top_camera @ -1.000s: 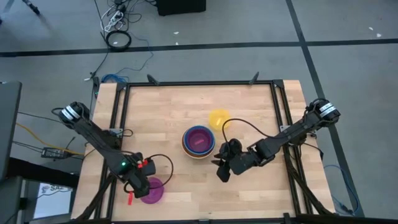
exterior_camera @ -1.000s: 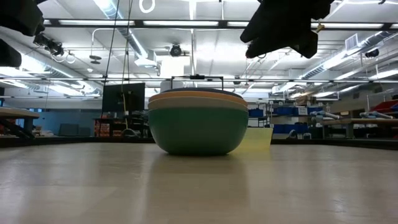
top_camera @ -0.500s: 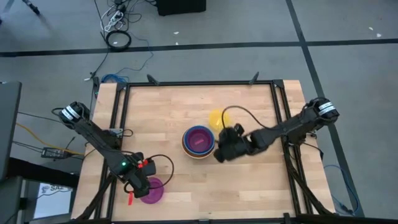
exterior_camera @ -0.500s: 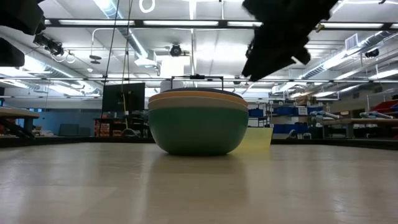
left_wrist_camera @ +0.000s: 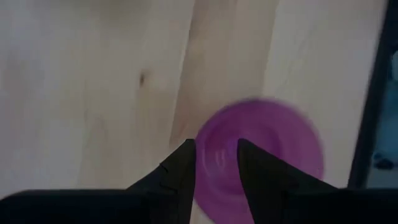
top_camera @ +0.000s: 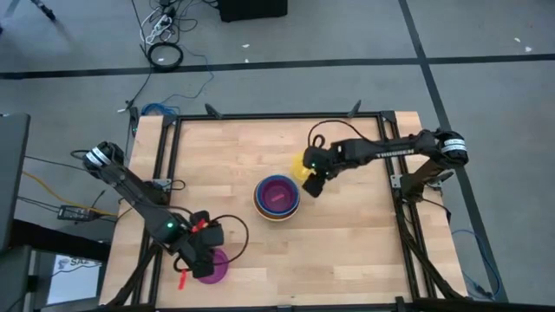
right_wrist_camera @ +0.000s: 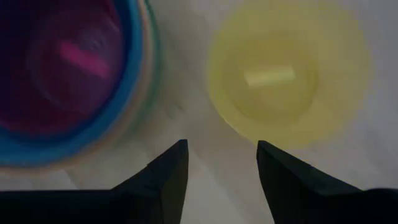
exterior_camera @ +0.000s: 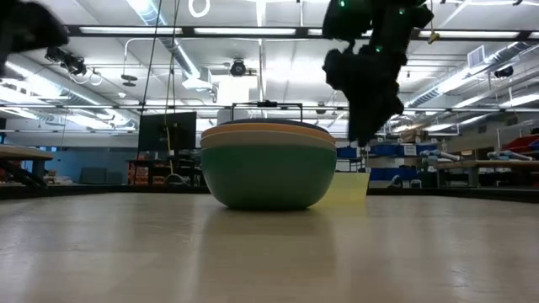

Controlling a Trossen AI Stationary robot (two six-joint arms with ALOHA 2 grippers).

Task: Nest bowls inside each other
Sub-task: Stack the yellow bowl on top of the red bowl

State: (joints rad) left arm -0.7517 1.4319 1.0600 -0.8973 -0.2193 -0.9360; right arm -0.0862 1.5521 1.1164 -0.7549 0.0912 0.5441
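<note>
A stack of nested bowls (top_camera: 277,198) stands mid-table: teal outermost (exterior_camera: 268,177), an orange rim above it, blue and purple innermost (right_wrist_camera: 68,68). Just beyond the stack, toward the far right, a yellow bowl (top_camera: 301,161) rests on the wood by itself (right_wrist_camera: 289,74) (exterior_camera: 350,187). My right gripper (top_camera: 313,182) (right_wrist_camera: 221,155) hangs open above the gap between the stack and the yellow bowl, touching neither. A magenta bowl (top_camera: 214,266) (left_wrist_camera: 267,146) sits near the front left. My left gripper (top_camera: 205,254) (left_wrist_camera: 216,163) hovers open over its rim.
A black metal frame (top_camera: 277,116) borders the wooden table (top_camera: 347,251). Cables trail from both arms across the board. Bare wood lies to the right of and in front of the stack.
My right gripper has swung from the stack's near right side toward the table's far edge and now hangs beside the yellow bowl, tipped more steeply down. My left gripper has risen a little over the magenta bowl. No bowl has moved.
</note>
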